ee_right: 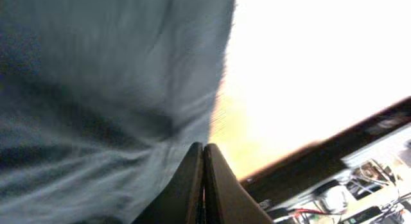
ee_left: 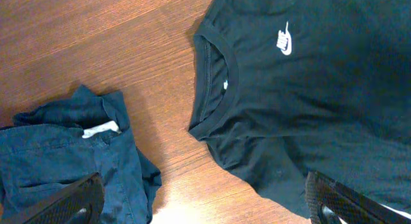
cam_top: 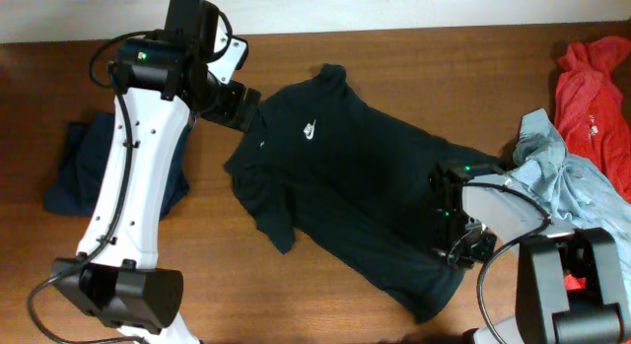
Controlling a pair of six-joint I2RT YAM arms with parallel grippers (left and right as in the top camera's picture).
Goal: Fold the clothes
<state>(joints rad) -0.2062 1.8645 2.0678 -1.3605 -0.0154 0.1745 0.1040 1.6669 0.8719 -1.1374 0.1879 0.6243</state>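
A black T-shirt [cam_top: 345, 176] with a small white logo [ee_left: 284, 39] on its chest is lying spread flat and slanted across the middle of the wooden table [cam_top: 414, 58], its collar [ee_left: 215, 83] pointing toward the far left and its hem toward the near right. The left gripper [cam_top: 242, 107] is hovering just beside the collar, its dark fingers [ee_left: 64, 201] showing spread wide at the lower corners of the left wrist view and holding nothing. A crumpled dark blue garment [cam_top: 79, 167] is sitting at the left edge of the table, partly under the left arm [cam_top: 133, 176], with a white label [ee_left: 99, 129] peeking out of its folds. The right gripper [ee_right: 203, 150] is moving at the shirt's hem on the near right, fingertips pressed tightly together against blurred grey fabric; whether cloth is caught between them cannot be told. A pale blue garment [cam_top: 562, 172] is lying bunched beside the right arm [cam_top: 503, 211], and a red garment [cam_top: 592, 88] is lying at the far right edge.
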